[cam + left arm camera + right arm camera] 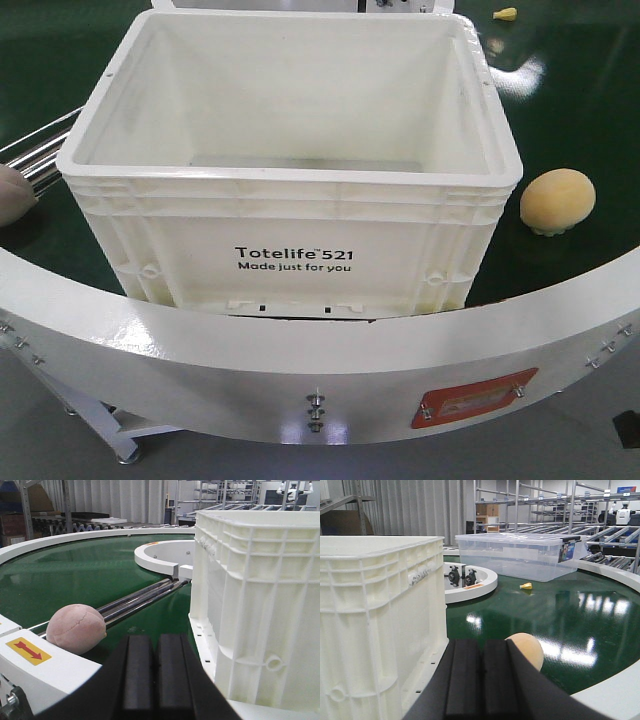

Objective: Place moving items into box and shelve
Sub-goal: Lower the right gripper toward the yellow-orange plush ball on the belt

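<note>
The white box [290, 160] printed "Totelife 521" stands open and empty on the green belt. A yellow-orange plush ball [557, 201] lies right of it, and a dusty pink ball [15, 193] shows at the left edge. In the left wrist view the pink ball [76, 628] rests by the white rim, left of the box [260, 605]. My left gripper [154, 639] is shut with nothing in it. In the right wrist view the yellow-orange ball [529, 647] is partly hidden behind my right gripper [481, 644], also shut and empty, with the box [380, 615] on its left.
A white curved guard [300, 370] rims the green belt [580, 90] in front. Metal rollers [140, 597] run left of the box. A clear lidded bin [520, 555] and a small yellow item [525, 586] sit further back. Shelving racks [560, 505] stand behind.
</note>
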You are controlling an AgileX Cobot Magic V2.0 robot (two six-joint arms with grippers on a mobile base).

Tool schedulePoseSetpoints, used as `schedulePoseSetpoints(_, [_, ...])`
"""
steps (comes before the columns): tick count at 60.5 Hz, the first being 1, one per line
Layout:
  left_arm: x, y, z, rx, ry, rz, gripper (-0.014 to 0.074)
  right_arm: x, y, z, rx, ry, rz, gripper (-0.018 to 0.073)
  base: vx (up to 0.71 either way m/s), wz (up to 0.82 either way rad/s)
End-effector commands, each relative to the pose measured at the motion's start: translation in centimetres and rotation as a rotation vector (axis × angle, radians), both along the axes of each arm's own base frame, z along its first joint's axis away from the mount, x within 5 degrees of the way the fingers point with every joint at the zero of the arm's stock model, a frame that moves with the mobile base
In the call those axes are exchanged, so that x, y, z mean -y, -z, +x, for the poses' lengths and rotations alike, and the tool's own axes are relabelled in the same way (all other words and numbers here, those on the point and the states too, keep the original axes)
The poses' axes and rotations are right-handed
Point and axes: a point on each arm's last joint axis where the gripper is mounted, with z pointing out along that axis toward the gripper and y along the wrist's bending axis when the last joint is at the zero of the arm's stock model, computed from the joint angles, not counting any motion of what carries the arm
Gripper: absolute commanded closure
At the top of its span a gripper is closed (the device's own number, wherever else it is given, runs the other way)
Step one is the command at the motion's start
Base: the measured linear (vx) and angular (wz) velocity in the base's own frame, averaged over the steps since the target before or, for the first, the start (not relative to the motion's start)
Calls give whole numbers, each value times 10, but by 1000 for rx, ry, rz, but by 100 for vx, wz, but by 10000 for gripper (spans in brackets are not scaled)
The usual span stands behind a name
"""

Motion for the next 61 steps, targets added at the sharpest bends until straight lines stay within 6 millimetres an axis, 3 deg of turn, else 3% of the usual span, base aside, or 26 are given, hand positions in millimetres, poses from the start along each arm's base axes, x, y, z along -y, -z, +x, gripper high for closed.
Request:
schedulePoseSetpoints(1, [0,-2,0,71,3,-10,610,0,-2,-1,83,0,-8,575,0,0])
schedulePoseSetpoints(43, [0,-5,-1,105,3,-10,610,0,-7,-2,124,-2,-10,575,0,0])
schedulePoseSetpoints(50, [1,-22,-4,251,17,-73,610,0,-27,-5,175,-5,27,575,0,0])
schedulePoseSetpoints(61, [1,-80,-20,354,27,-116,610,2,-80,-21,230,7,23,575,0,0])
